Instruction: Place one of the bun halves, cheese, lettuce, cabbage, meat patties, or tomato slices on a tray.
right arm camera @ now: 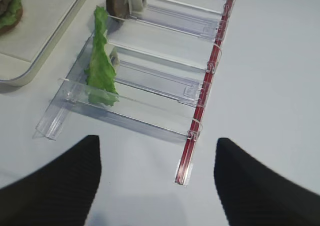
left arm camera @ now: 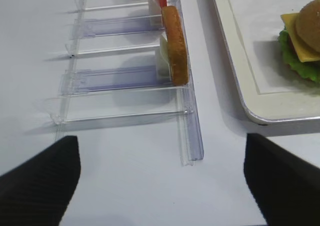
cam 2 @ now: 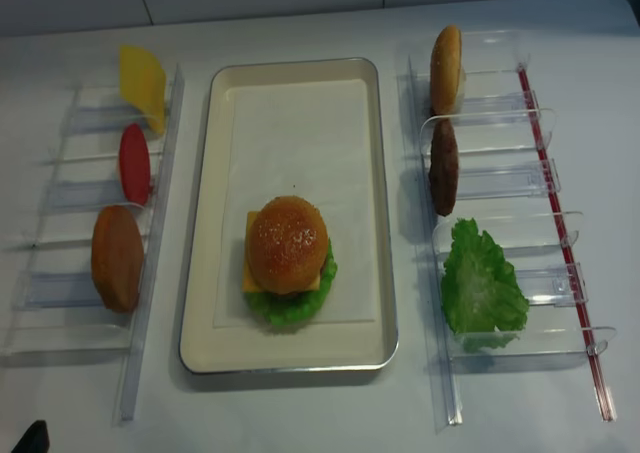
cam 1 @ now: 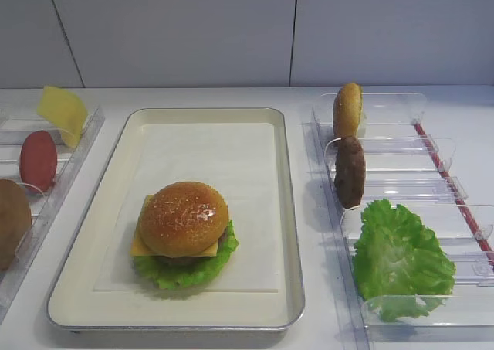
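The right tool (right arm camera: 157,186) hangs over bare white surface (right arm camera: 270,76) with its two dark fingers (right arm camera: 60,186) spread wide and nothing between them; in its wrist view a spare lettuce leaf (right arm camera: 101,61) stands on edge in the clear plastic bin (right arm camera: 150,111) at about eleven o'clock from the tool, a brown patty (right arm camera: 116,0) sits farther up in the same rack, and the corner of the tray (right arm camera: 45,36) lies at ten o'clock. The left tool (left arm camera: 162,181) is likewise spread, holding nothing, above bare surface; from it the plain bun half (left arm camera: 175,44) stands on edge in the left rack (left arm camera: 125,81) at twelve o'clock, and the tray's near corner lies at two o'clock. Only a dark fingertip of the left tool, at the bottom-left corner of the overhead one, shows in the two high views. There, the sesame bun top (cam 1: 183,217) sits on the cream tray (cam 1: 289,234), capping a stack of cheese (cam 1: 139,246), a patty barely visible under it, and lettuce (cam 1: 185,271), in the tray's near half and slightly left of its centre. Left of the tray the rack holds a cheese slice (cam 2: 143,83), a tomato slice (cam 2: 134,163) and the plain bun. Right of the tray, another rack holds a bun half (cam 2: 446,68), the spare patty and the spare lettuce.
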Tool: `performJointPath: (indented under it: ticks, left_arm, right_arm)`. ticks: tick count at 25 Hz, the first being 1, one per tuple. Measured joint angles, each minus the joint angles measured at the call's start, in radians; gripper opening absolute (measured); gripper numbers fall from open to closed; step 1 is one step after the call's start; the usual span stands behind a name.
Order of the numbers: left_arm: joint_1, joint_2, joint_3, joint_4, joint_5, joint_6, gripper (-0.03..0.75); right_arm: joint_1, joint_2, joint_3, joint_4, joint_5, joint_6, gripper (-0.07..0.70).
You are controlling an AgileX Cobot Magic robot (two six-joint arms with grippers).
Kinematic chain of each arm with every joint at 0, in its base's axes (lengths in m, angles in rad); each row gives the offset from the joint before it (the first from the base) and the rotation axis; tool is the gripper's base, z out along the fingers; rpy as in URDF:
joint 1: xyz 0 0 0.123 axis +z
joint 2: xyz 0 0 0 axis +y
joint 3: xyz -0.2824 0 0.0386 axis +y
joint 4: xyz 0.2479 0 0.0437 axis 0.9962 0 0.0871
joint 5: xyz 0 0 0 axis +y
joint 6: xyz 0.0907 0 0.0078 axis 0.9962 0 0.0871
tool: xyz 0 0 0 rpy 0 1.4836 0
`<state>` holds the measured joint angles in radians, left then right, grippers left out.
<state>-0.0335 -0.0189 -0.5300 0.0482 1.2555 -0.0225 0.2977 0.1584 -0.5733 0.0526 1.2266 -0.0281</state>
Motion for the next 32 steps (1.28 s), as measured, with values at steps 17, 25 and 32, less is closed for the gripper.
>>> performJointPath:
  ticks: [17,25,32]
  left_arm:
    - [0.0,0.0,0.0,0.0,0.0,0.0,0.634]
    - [0.0,0.0,0.0,0.0,0.0,0.0,0.634]
    - [0.0,0.0,0.0,0.0,0.0,0.0,0.634]
  right_arm:
    - [0.0,-0.144,0.078,-0.013,-0.048,0.006,0.381]
    - [0.0,-0.144,0.097,-0.029,-0.083,0.006,0.347]
    - [0.0,-0.144,0.1,-0.028,-0.083,-0.004,0.411]
